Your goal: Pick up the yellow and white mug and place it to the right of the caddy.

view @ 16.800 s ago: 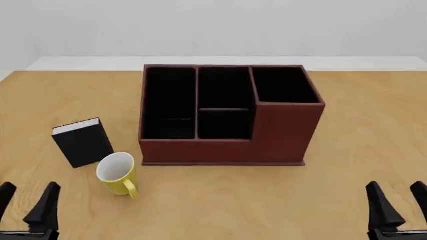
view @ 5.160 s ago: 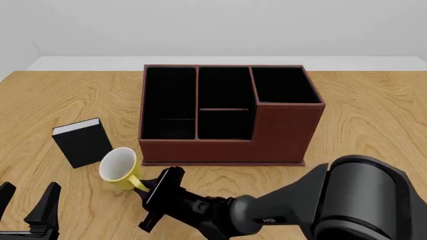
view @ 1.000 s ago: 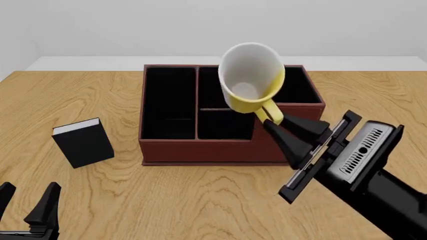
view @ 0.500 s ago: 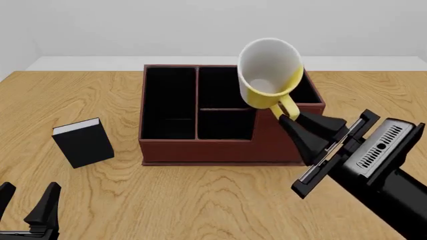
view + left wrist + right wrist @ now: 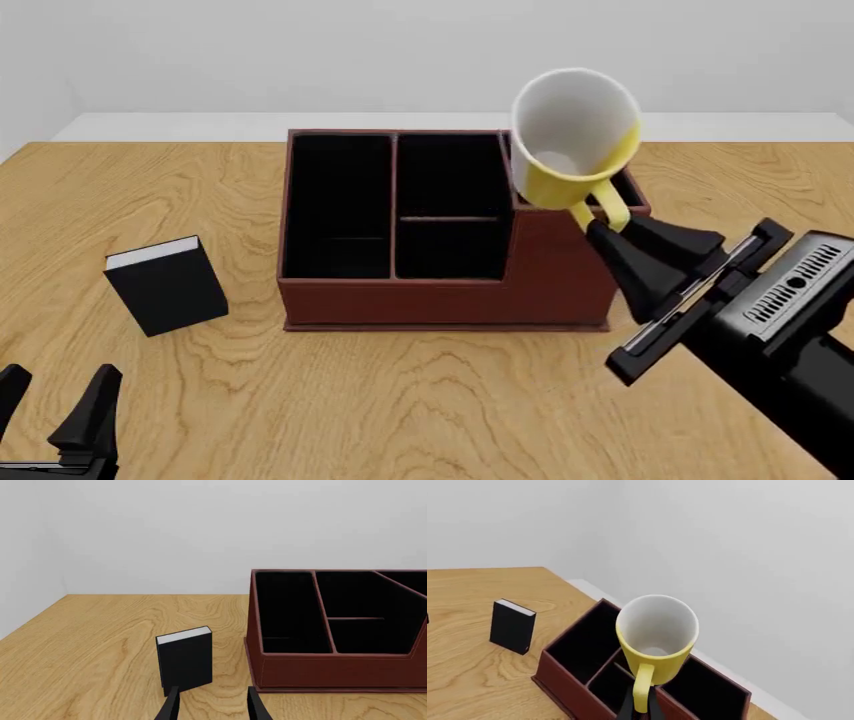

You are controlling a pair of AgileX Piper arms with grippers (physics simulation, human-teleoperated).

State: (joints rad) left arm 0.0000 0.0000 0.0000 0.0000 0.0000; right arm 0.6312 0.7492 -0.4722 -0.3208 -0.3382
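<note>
My right gripper (image 5: 597, 222) is clamped on the loop handle of the yellow and white mug (image 5: 574, 135), so the mug sits directly beyond my fingertips, carried in the air with its handle pointing back down at me. Its long axis leans toward the front camera, white interior showing, so it is tilted rather than upright. Just past and below the mug is the caddy (image 5: 454, 235); in the front view the mug hangs over its taller right-end section, not yet clear of the box. The bare table (image 5: 747, 210) to the right of the caddy is the place I want, and it lies off to the right of the gripper and lower down. I judge the coming move as a sideways carry past that end wall, then a descent while righting the mug. Far off on the other side stands a small black book (image 5: 166, 285). My left gripper (image 5: 54, 415) rests low near it with its fingers apart, holding nothing.
</note>
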